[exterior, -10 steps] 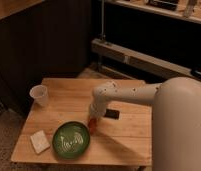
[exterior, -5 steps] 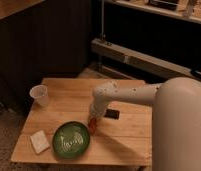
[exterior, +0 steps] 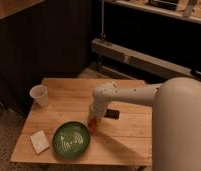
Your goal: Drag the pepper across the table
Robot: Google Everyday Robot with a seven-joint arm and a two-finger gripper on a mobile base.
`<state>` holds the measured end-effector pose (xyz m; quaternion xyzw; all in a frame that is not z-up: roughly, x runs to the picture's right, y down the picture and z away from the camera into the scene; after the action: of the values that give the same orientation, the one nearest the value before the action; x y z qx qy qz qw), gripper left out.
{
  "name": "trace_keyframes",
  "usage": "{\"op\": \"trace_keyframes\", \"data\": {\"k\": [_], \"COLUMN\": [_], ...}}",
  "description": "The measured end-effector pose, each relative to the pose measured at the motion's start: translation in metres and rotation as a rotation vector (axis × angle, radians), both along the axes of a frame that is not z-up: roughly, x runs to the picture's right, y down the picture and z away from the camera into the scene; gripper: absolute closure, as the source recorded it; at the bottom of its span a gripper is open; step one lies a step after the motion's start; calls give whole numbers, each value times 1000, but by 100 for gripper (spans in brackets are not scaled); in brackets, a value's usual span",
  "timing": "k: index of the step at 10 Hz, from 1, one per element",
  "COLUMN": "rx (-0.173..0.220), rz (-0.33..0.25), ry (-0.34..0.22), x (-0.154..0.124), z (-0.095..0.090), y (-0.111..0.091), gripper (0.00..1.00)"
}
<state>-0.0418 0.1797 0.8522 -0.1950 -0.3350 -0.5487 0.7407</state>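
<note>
**Gripper down at the pepper, by the green plate**

You are looking down on the table, a low one with a light wood top. Your white arm comes in from the right and bends down near the middle of the table. The gripper points down at the end of it, right over the pepper.

The pepper is small and red-orange. It lies on the wood at the tip of the gripper, just beside the right edge of the green plate. You cannot tell if the gripper has hold of the pepper or only sits on top of it, because the gripper hides that spot.

A small dark thing lies flat on the table just to the right of the gripper. A white cup stands upright near the far left corner. A pale flat block lies near the front left corner, next to the plate but not touching it.
</note>
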Motion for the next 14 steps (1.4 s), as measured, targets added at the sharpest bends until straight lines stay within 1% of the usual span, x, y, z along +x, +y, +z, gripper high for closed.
{"op": "trace_keyframes", "data": {"k": [2, 4, 5, 7, 10, 14], "rx": [-1, -13, -29, -39, -48, -53], "rz": [1, 22, 34, 47, 38, 46], "ry": [-1, -13, -21, -39, -30, -18], "x": [0, 4, 12, 15, 21, 36], "z": [0, -4, -8, -14, -17, -21], "y": [0, -2, -2, -4, -4, 6], "gripper": [100, 100, 100, 100, 100, 100]}}
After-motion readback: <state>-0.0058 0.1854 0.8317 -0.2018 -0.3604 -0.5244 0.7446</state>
